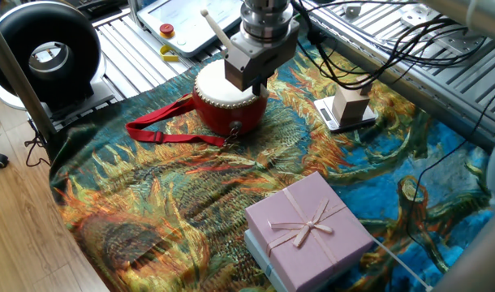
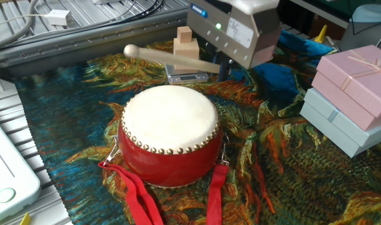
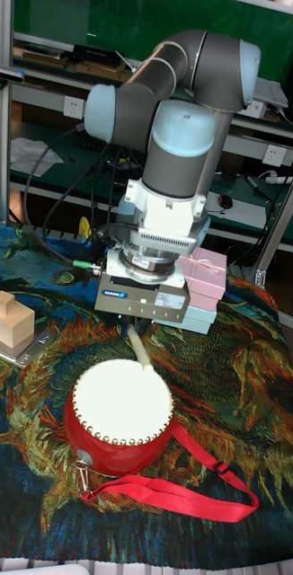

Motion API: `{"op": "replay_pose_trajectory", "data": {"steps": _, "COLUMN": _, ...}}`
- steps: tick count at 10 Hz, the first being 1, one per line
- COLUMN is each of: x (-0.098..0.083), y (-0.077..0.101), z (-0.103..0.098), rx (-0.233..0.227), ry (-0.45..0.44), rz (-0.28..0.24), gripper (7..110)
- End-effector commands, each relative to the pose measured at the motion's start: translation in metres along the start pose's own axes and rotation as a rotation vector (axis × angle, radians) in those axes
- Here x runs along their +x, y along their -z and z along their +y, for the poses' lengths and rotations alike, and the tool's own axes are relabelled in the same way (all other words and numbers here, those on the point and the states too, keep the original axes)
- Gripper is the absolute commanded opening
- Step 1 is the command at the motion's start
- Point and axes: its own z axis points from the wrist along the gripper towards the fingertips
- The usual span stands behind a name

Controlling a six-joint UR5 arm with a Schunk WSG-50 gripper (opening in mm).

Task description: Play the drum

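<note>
The drum (image 1: 219, 109) has a red body and a cream skin and stands on the patterned cloth, also seen in the other fixed view (image 2: 170, 122) and the tall view (image 3: 119, 415). Its red strap (image 1: 162, 130) trails off to one side. My gripper (image 2: 225, 67) is shut on a wooden drumstick (image 2: 172, 58), tilted head up and raised above the far edge of the drum. The stick's round head (image 2: 129, 51) does not touch the skin. In one fixed view the gripper (image 1: 260, 83) covers part of the drum top; the tall view has it (image 3: 136, 325) just behind the drum.
A wooden block on a small scale (image 2: 185, 53) sits right behind the drum. A pink gift box on a pale blue one (image 1: 308, 227) stands on the cloth. A black round fan (image 1: 45, 53), a white device (image 1: 182, 20) and cables (image 1: 410, 40) ring the table.
</note>
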Motion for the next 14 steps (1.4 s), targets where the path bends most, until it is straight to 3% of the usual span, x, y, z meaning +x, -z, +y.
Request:
{"op": "replay_pose_trajectory", "data": {"steps": 1, "x": -0.009, "y": -0.008, "z": 0.000, "rx": -0.008, "ry": -0.008, "rz": -0.010, "gripper": 7}}
{"op": "replay_pose_trajectory", "data": {"steps": 14, "x": -0.014, "y": -0.019, "z": 0.003, "rx": -0.021, "ry": -0.026, "rz": 0.001, "gripper": 7}}
